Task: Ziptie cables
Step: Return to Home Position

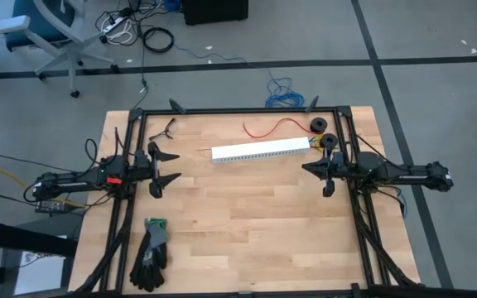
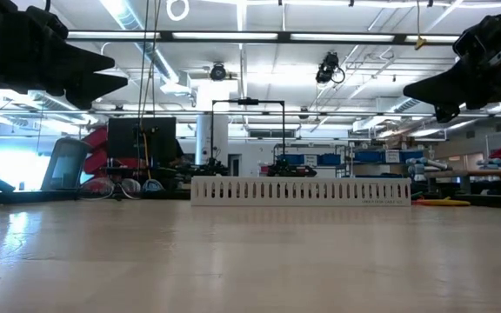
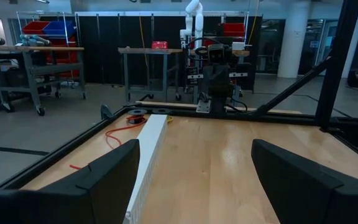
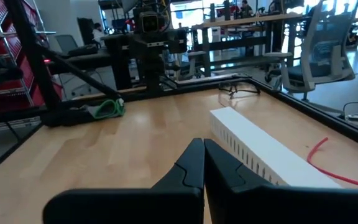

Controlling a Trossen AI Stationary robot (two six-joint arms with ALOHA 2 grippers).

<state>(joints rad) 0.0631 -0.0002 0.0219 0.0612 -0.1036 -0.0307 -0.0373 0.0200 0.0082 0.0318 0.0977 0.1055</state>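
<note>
The cables do not show as a bundle in any view; only a bit of yellow [image 1: 315, 142] peeks out at the right end of the white slotted channel [image 1: 261, 151], which lies flat at the table's far middle. My left gripper [image 1: 172, 166] hovers level at the table's left edge, open and empty [image 3: 194, 149]. At the table's right edge my right gripper [image 1: 306, 168] hovers level, shut on nothing [image 4: 201, 146]. The two grippers point at each other across the table, both well clear of the channel.
A single red wire [image 1: 272, 128] curls on the table behind the channel, next to two black rolls [image 1: 317, 126]. Black gloves with green cuffs [image 1: 151, 248] lie near the front left. A small dark item [image 1: 168, 128] sits at the far left. A black frame [image 1: 238, 110] rims the table.
</note>
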